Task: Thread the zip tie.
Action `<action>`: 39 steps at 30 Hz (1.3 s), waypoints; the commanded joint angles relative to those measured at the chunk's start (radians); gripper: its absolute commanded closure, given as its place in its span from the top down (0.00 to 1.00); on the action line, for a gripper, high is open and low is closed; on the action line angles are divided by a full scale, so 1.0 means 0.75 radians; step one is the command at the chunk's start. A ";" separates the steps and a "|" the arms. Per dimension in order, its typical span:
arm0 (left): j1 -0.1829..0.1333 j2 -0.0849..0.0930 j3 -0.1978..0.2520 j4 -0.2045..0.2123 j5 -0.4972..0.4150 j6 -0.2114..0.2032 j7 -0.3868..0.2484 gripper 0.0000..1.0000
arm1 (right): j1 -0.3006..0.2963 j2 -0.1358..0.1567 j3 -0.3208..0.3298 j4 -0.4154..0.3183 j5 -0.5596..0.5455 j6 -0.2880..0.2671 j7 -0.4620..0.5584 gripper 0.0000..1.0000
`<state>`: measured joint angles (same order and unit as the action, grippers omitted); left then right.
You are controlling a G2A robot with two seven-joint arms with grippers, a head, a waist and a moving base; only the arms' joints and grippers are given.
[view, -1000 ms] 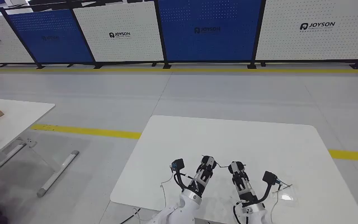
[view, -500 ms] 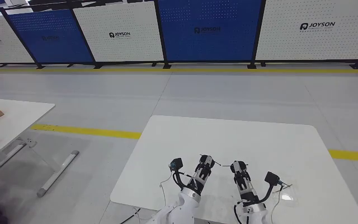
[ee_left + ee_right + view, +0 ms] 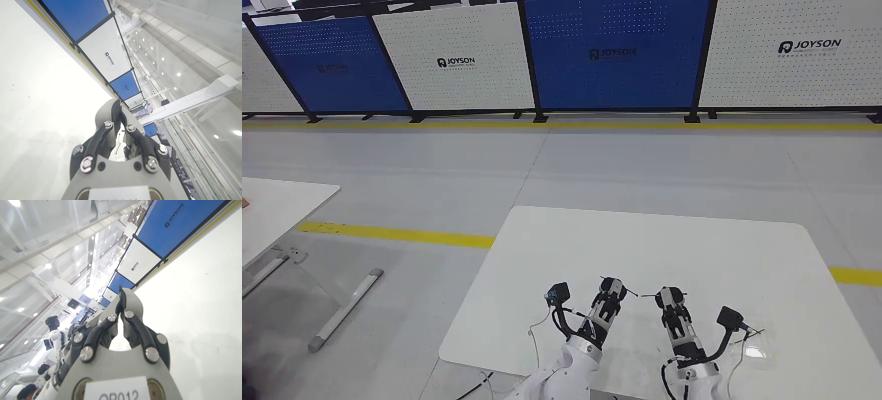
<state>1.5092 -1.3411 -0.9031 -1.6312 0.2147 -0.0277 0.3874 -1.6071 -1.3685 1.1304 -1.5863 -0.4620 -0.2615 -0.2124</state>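
White table [image 3: 37, 75] below, zip tie [image 3: 117, 94] in left end effector [image 3: 119, 108]

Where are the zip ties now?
In the top view, the zip ties are in the left gripper and right gripper, over the white table's near end.

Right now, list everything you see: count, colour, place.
white rectangular table: one, white, under both arms.
thin black plastic zip ties: two, black, held over the table's near end.
second white table on metal legs: one, white, far left.
perforated partition panels: two blue, three white, in a row across the far floor.
yellow floor lines: two, yellow, one along the panels, one behind the table.
small clear thing: one, see-through, on the table by the right arm.
left gripper: one, grey and black, fingers shut on one zip tie.
right gripper: one, grey and black, fingers shut on the other zip tie.
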 commanded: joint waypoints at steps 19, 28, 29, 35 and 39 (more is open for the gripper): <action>0.000 0.000 0.000 0.000 0.000 0.000 0.000 0.00 | 0.004 -0.006 -0.004 -0.006 -0.009 0.027 0.020 0.00; 0.000 0.000 0.000 0.000 0.000 0.000 0.000 0.00 | 0.011 -0.009 -0.009 -0.005 -0.020 0.047 0.036 0.00; 0.000 0.000 0.000 0.000 0.000 0.000 0.000 0.00 | 0.014 -0.010 -0.011 -0.003 -0.021 0.052 0.038 0.00; 0.000 0.000 0.000 0.000 0.000 0.000 0.000 0.00 | 0.028 -0.014 -0.019 0.008 -0.024 0.067 0.044 0.00; 0.000 0.000 0.000 0.000 0.000 0.000 0.000 0.00 | 0.029 -0.015 -0.023 0.010 -0.026 0.069 0.047 0.00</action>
<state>1.5092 -1.3411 -0.9031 -1.6312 0.2147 -0.0278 0.3874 -1.5850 -1.3800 1.1135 -1.5790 -0.4813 -0.2091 -0.1777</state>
